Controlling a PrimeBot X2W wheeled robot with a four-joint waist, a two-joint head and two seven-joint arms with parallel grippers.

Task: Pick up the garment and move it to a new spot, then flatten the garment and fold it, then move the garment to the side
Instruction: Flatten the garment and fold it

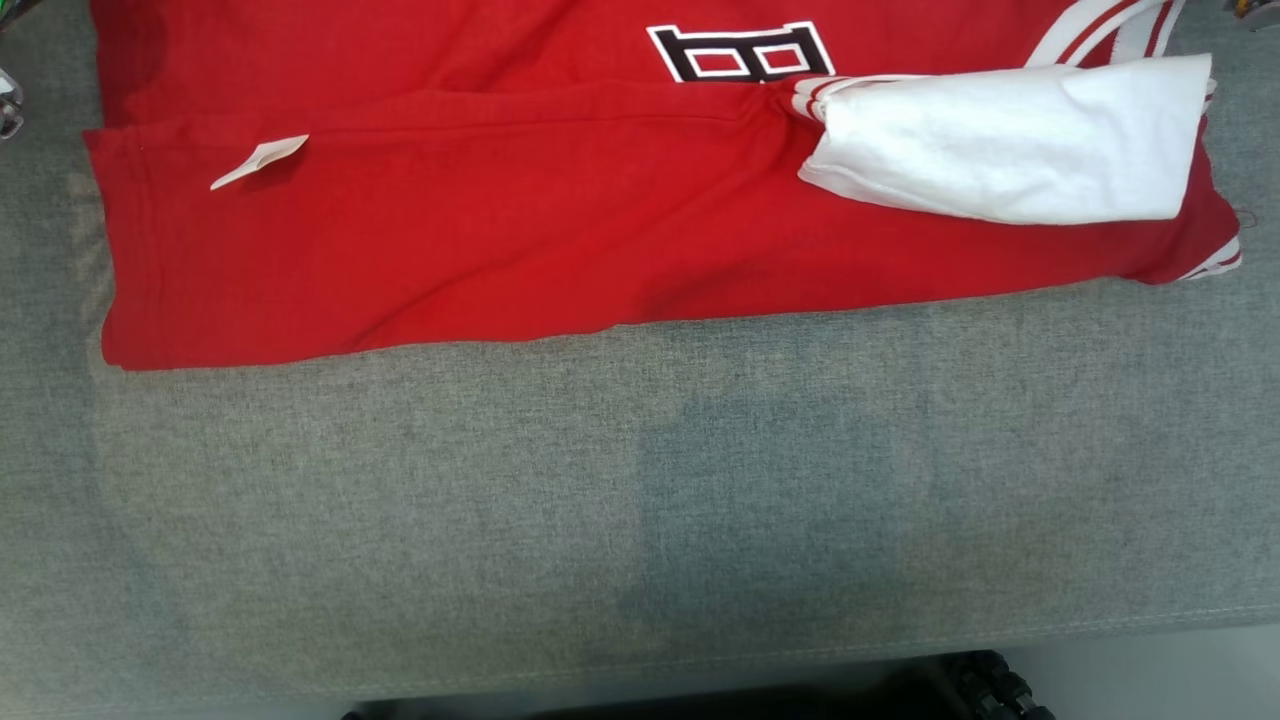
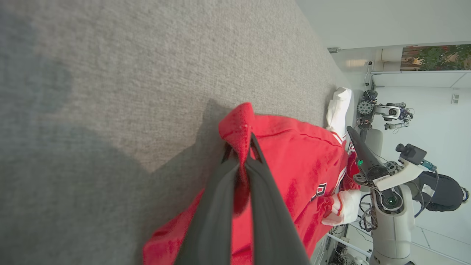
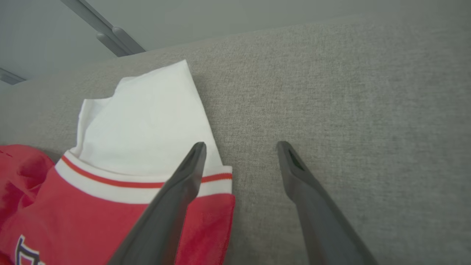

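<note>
The garment (image 1: 520,220) is a red top with white sleeves and a black-and-white letter patch, lying across the far part of the grey surface in the head view. One white sleeve (image 1: 1010,140) is folded over its right end. In the left wrist view my left gripper (image 2: 244,147) is shut on a raised red corner of the garment (image 2: 294,158). In the right wrist view my right gripper (image 3: 241,147) stands open above the surface, its left finger (image 3: 184,184) over the garment's striped white cuff (image 3: 147,184) beside the white sleeve (image 3: 147,121).
Grey fabric surface (image 1: 640,500) extends toward me with free room below the garment. A small white tag (image 1: 258,160) lies on the red cloth at left. The robot's base (image 1: 980,690) shows at the bottom edge. Another robot (image 2: 390,176) stands beyond the surface in the left wrist view.
</note>
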